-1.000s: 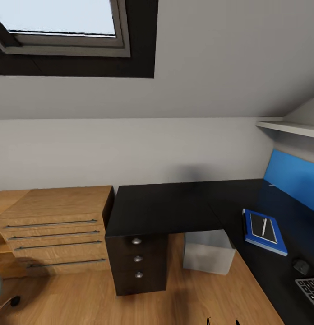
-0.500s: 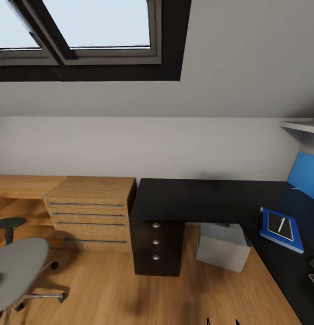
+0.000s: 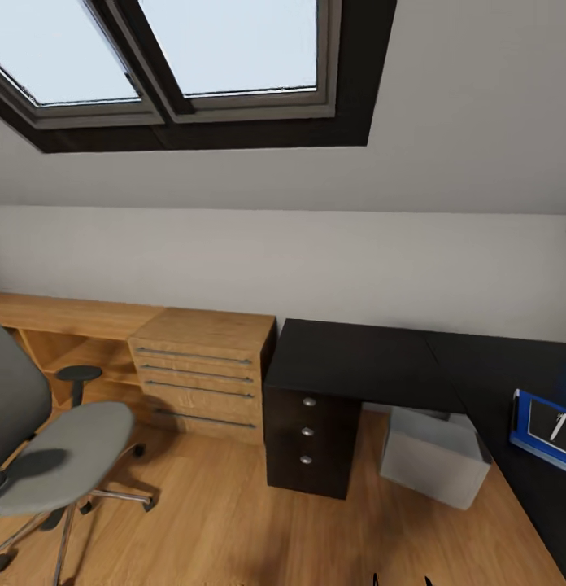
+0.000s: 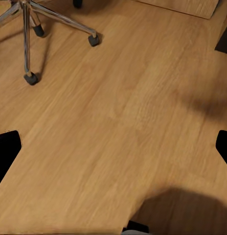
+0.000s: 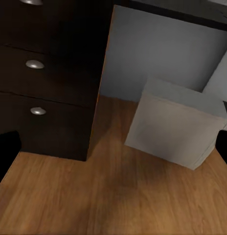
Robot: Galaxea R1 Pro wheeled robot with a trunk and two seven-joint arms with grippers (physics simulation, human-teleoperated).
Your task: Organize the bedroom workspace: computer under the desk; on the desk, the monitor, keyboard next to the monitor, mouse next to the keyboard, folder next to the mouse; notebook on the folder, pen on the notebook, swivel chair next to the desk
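The swivel chair [image 3: 59, 452] stood off to the robot's left, well apart from the desk [image 3: 360, 362], nearer the left gripper [image 4: 113, 147], whose fingers were spread apart, empty

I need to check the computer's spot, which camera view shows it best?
The right wrist view: the computer is large and close on the floor beside the drawer unit. The head view shows it smaller, under the desk, top partly hidden. The left wrist view shows floor and the swivel chair's base.
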